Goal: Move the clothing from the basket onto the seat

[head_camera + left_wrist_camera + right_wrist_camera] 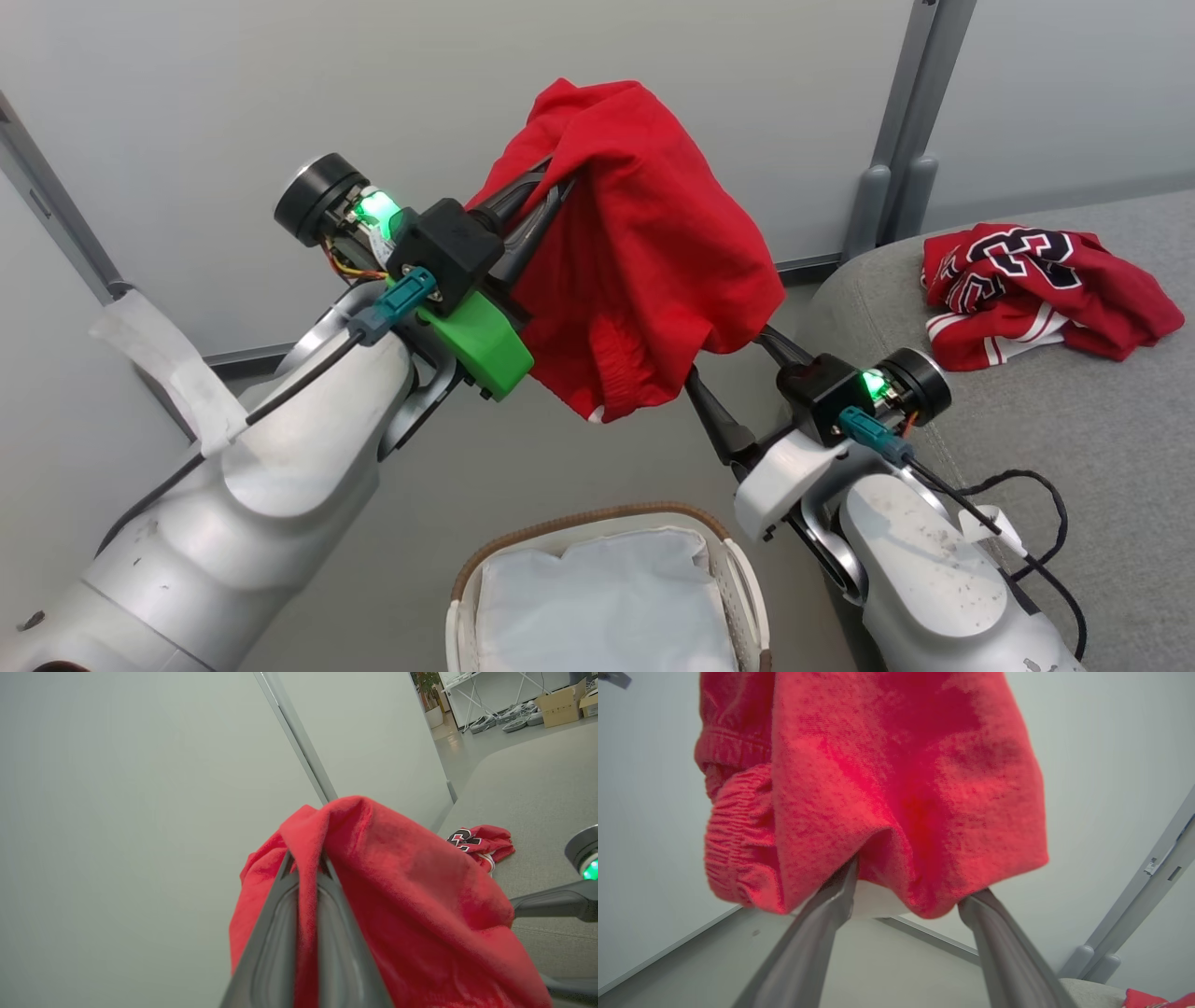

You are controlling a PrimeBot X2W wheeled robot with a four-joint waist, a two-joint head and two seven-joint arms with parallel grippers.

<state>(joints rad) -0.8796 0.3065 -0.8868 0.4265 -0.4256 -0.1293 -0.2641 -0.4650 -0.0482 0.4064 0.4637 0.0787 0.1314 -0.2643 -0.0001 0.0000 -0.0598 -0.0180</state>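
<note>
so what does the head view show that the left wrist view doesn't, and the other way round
Head view: the basket low in front, holding a white garment.

Left wrist view: a room beyond the seat, with cardboard boxes and a potted plant.

Both: the plain red garment pinched in the left pincer, the open right pincer under its hanging edge, and the numbered jersey lying on the seat.
</note>
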